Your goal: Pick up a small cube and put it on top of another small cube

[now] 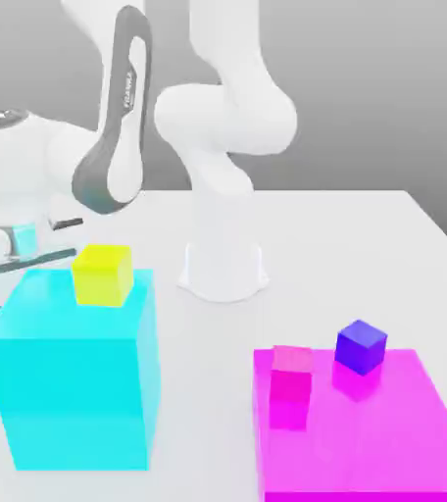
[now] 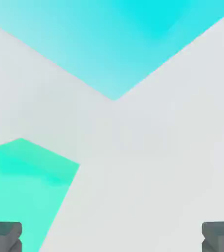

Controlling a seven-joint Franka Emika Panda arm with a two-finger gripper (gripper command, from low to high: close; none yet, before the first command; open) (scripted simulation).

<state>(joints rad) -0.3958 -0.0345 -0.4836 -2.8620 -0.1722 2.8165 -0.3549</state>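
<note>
A white robot arm [image 1: 218, 127] stands at the upper centre of a white desk [image 1: 365, 245]. At lower left, a small yellow-green cube [image 1: 102, 273] sits on top of a large cyan block [image 1: 75, 377]. At lower right, a small magenta cube [image 1: 291, 385] and a small purple cube [image 1: 361, 346] rest on a flat magenta slab [image 1: 384, 431]. In the hand view, the jaws [image 2: 112, 236] stand wide open and hold nothing, above a small turquoise cube [image 2: 23, 194] at lower left.

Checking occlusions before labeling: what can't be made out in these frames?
- Gripper: exterior view, cut off by the left edge.
- Small teal cube: exterior view, mostly behind the hand.
- Big cyan block: hand view, cropped by the frame.
- Magenta platform: exterior view, front cut off.
</note>
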